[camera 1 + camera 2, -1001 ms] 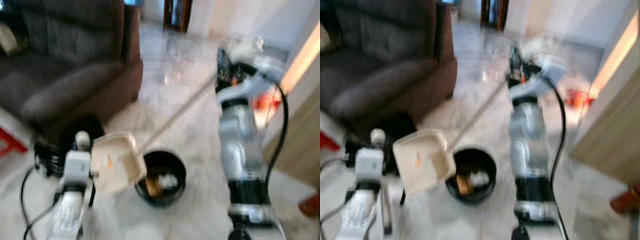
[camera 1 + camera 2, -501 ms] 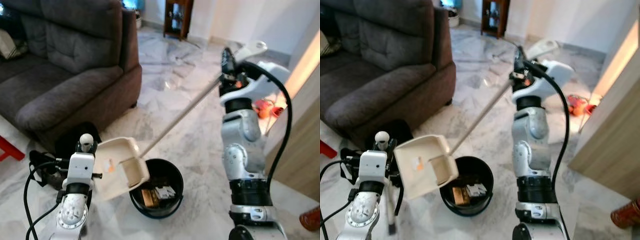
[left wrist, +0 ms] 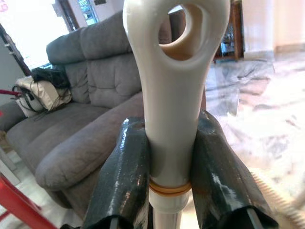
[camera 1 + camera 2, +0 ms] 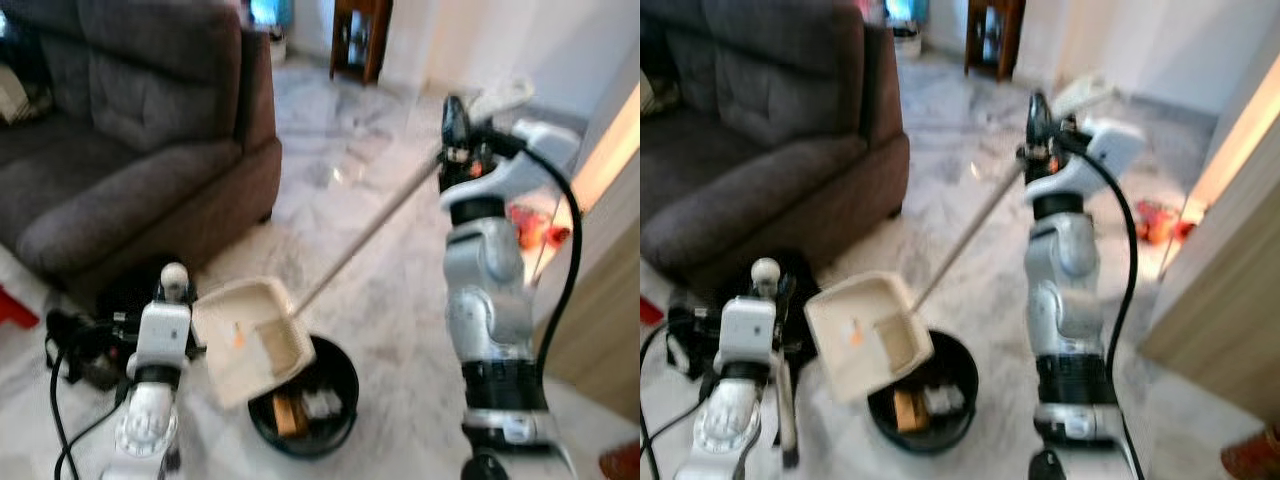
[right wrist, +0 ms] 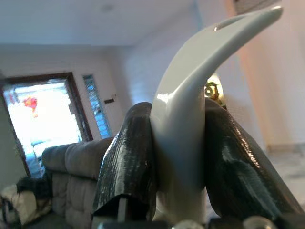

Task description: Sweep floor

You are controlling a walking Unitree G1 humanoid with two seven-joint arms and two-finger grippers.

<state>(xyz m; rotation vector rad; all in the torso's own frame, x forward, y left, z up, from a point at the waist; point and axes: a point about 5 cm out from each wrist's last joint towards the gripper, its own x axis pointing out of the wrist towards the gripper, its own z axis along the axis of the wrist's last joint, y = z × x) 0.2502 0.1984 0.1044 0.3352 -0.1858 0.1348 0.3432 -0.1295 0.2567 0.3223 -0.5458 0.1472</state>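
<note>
A cream dustpan point(image 4: 250, 340) hangs tilted over the rim of a black bin point(image 4: 335, 425). Inside the bin lie brown and white scraps point(image 4: 295, 410). The dustpan's long pale pole point(image 4: 370, 230) runs up and right to my raised right gripper point(image 4: 455, 125). In the right wrist view that gripper point(image 5: 176, 114) is shut on the pole's curved white grip point(image 5: 190, 95). My left gripper point(image 4: 172, 300) is low at the left. In the left wrist view it point(image 3: 169, 129) is shut on the broom handle point(image 3: 171, 86), a white handle with a hole in its end.
A dark grey sofa point(image 4: 120, 150) fills the left. Black cables and a dark bag point(image 4: 85, 340) lie at its foot. A wooden panel point(image 4: 610, 300) stands at the right, with an orange object point(image 4: 535, 225) on the marble floor point(image 4: 390, 320) beyond my right arm.
The whole picture has shifted and blurred, so the camera moved. The dustpan now overlaps more of the bin's rim. Both grips are unchanged.
</note>
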